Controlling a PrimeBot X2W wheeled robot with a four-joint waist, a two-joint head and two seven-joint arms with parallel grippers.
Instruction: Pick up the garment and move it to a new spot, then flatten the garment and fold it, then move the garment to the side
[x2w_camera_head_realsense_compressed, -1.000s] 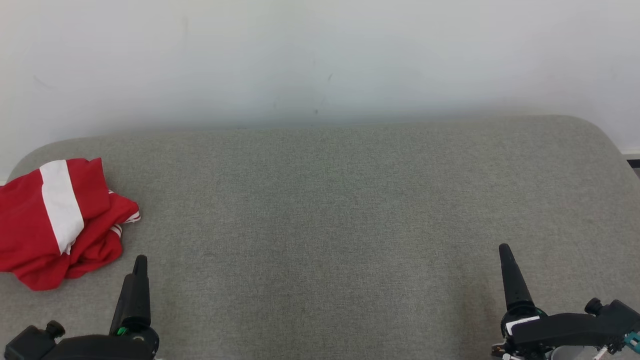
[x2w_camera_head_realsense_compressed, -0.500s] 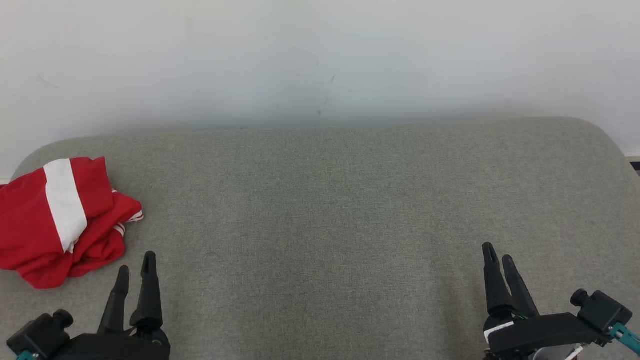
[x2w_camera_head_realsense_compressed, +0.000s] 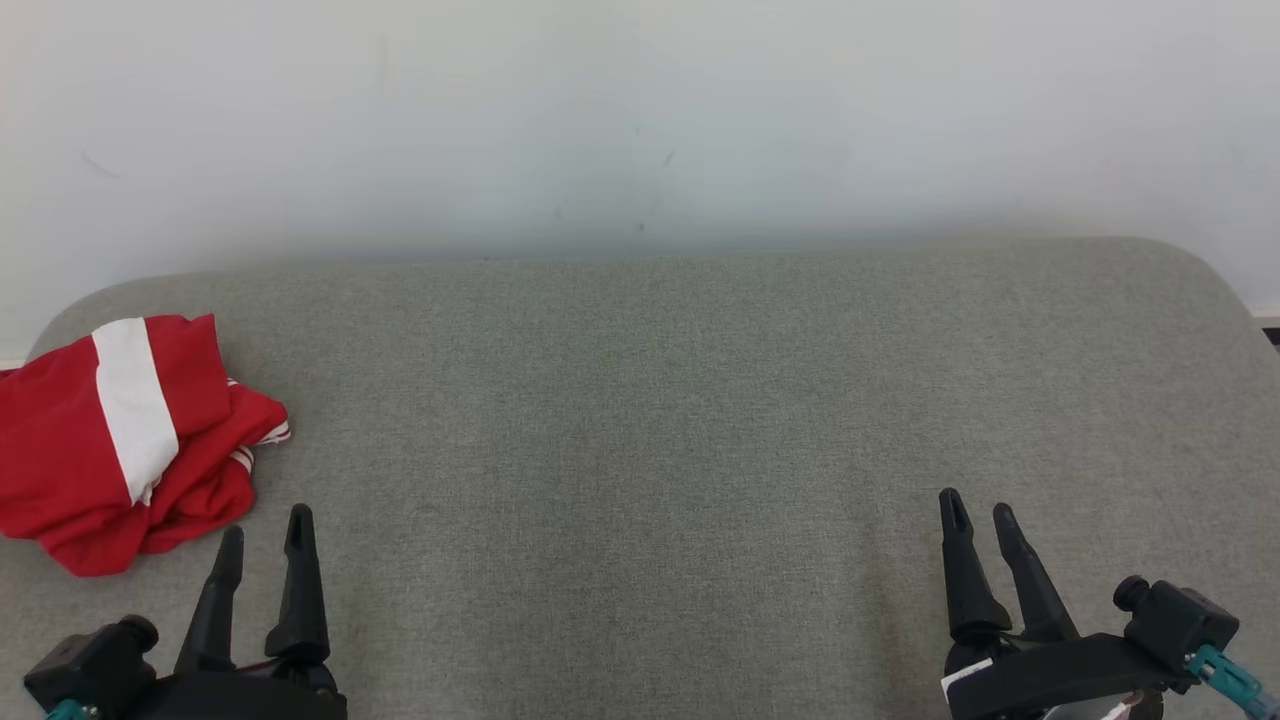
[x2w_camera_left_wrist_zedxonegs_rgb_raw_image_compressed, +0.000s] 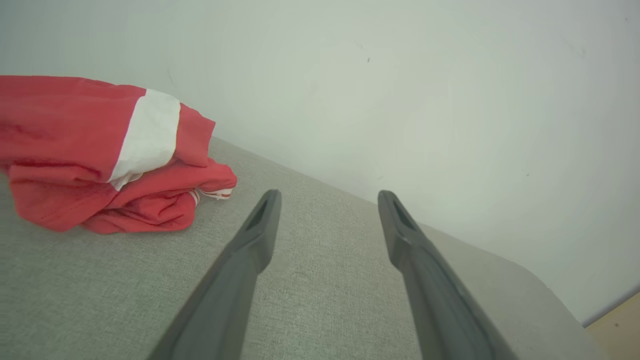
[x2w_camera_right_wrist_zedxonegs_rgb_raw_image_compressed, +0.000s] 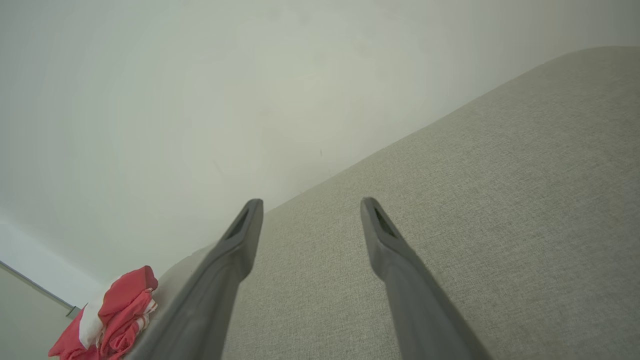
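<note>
The garment (x2w_camera_head_realsense_compressed: 120, 440) is red with a broad white band and lies crumpled at the far left of the grey padded surface (x2w_camera_head_realsense_compressed: 660, 420). My left gripper (x2w_camera_head_realsense_compressed: 265, 525) stands open just right of and nearer than it, apart from the cloth, nothing between its fingers. In the left wrist view the garment (x2w_camera_left_wrist_zedxonegs_rgb_raw_image_compressed: 95, 155) sits left of the spread gripper (x2w_camera_left_wrist_zedxonegs_rgb_raw_image_compressed: 327, 197). My right gripper (x2w_camera_head_realsense_compressed: 975, 505) is open over bare fabric at the lower right. The right wrist view has the garment (x2w_camera_right_wrist_zedxonegs_rgb_raw_image_compressed: 110, 315) far off at its lower left, beyond the open gripper (x2w_camera_right_wrist_zedxonegs_rgb_raw_image_compressed: 310, 205).
A plain white wall (x2w_camera_head_realsense_compressed: 640, 120) runs right behind the padded surface. The surface has rounded corners at back left and back right (x2w_camera_head_realsense_compressed: 1190, 260). A strip of floor (x2w_camera_left_wrist_zedxonegs_rgb_raw_image_compressed: 617, 320) lies past its edge in the left wrist view.
Both grippers have turned about their wrists, so two fingers show on each where one showed before. The right gripper has drifted left. The garment lies as it did.
</note>
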